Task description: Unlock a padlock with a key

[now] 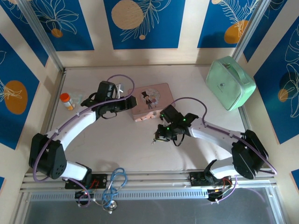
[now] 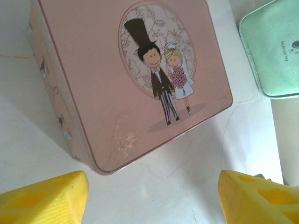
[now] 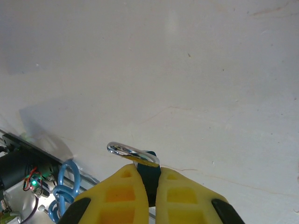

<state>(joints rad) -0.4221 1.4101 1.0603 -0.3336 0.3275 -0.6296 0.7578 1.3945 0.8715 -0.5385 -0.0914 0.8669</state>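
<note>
While the right gripper (image 3: 148, 181) clamps the padlock (image 3: 149, 163), bare table (image 3: 187, 70) surrounds it.

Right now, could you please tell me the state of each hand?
Left hand: open, holding nothing.
Right hand: closed on the padlock.

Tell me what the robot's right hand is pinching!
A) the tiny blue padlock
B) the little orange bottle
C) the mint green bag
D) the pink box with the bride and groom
A: in the right wrist view, the right gripper is shut on the padlock, with its silvery loop poking out past the yellow fingertips.
</note>
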